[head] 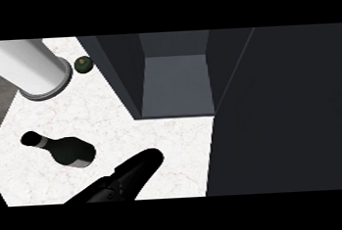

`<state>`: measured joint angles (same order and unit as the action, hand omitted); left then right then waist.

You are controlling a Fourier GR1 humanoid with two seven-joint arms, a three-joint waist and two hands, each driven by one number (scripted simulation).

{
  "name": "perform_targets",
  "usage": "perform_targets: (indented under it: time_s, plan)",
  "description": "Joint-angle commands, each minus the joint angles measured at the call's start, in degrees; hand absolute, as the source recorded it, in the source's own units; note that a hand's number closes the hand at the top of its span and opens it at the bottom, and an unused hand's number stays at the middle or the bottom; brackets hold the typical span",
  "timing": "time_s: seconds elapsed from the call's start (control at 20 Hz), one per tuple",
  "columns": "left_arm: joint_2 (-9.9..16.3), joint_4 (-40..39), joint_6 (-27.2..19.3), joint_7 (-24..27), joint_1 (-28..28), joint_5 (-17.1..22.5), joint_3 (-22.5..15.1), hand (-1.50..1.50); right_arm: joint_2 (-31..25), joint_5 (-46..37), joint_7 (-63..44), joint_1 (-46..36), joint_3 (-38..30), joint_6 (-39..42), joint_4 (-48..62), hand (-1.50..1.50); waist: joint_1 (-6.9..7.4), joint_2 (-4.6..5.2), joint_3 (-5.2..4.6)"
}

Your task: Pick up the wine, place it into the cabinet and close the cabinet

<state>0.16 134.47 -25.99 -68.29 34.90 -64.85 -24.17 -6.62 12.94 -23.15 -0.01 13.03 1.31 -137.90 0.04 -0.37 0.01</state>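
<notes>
Head view showed the wine bottle point(63, 149) standing untouched on the counter point(131, 119), left of the open cabinet point(176, 82). One hand point(130, 175), fingers straight and holding nothing, lay just right of it; picking, placing and closing all remained.

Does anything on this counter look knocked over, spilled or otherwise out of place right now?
Nothing stands out. The wine bottle stands on the counter with no spill around it, the cabinet is open with its shelf bare, and a small dark green object sits beside the white cylinder.
</notes>
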Motion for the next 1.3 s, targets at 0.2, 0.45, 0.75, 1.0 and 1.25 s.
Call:
perform_targets:
  time_s: [0.2, 0.45, 0.75, 1.0, 1.25]
  plan:
    - [-0.2, 7.2, 2.8, -4.1, -4.9, 2.7, 2.1, -1.5, -2.1, 0.3, -7.0, 0.2, -1.9, -2.1, -8.6, -1.5, -0.19, 0.06, -0.05]
    - [-0.2, 8.6, 6.4, -2.4, -5.1, 8.2, 6.8, -1.5, -1.2, -0.1, -5.8, -3.8, -3.5, -2.7, -3.3, -1.5, 0.16, 0.21, -0.06]
    - [-0.2, 5.2, 3.3, -0.4, -8.4, 10.1, 8.1, -1.5, -1.8, -2.0, -3.7, -1.9, -5.4, -2.4, -3.6, -1.5, -0.27, 0.24, -0.04]
    - [-0.1, -1.9, -4.7, 7.0, -15.3, 14.0, 6.7, -1.5, -1.1, -2.5, 2.4, 0.7, -5.3, -0.2, 0.5, -1.5, -0.5, 0.49, -0.05]
    - [0.1, -4.2, -6.1, 15.4, -20.9, 23.4, 13.7, -1.5, -1.9, -0.5, 3.6, 5.1, -7.5, 1.9, -3.8, -1.5, -0.54, 0.42, -0.05]
